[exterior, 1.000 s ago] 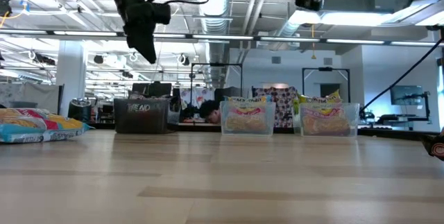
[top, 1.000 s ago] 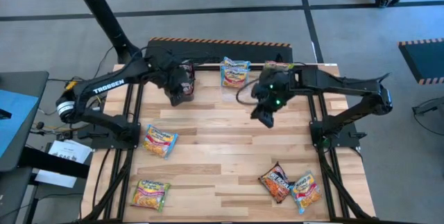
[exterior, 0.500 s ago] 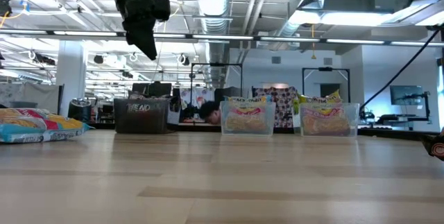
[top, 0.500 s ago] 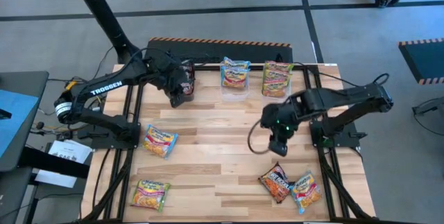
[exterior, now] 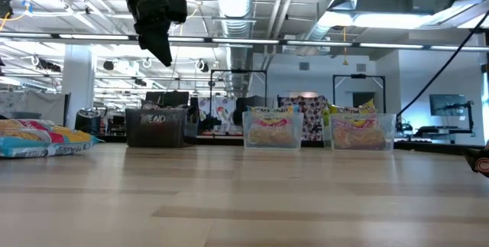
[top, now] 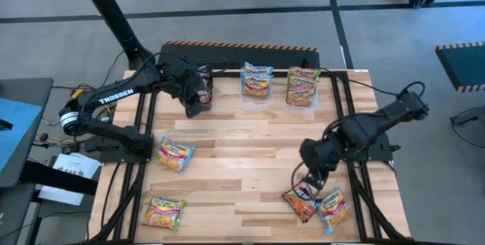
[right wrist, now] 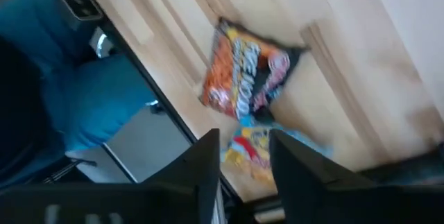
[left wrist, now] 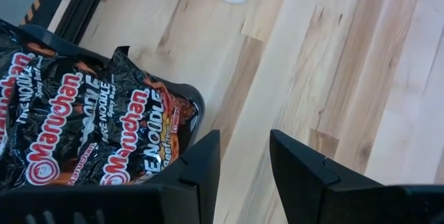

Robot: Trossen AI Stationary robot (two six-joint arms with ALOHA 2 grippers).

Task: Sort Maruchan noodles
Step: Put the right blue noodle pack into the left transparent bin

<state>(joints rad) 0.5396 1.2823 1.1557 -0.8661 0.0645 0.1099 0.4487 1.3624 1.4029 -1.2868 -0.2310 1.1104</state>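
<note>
A pale wooden desk carries scattered noodle packets. The right claw, fingers narrowly parted and holding nothing, hovers well above a dark maroon packet lying flat near the front right, long axis apparently diagonal. A blue-edged packet touches it. The left claw, narrowly parted, hangs beside the black box of dark packets.

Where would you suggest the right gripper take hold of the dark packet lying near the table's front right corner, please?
Probably at its free edge toward the table's middle, coming straight down. The dark packet lies flat, and the blue-edged packet sits against its other side, leaving little room there. The right gripper hovers well above it, fingers slightly apart, so a longer descent is needed.
</note>
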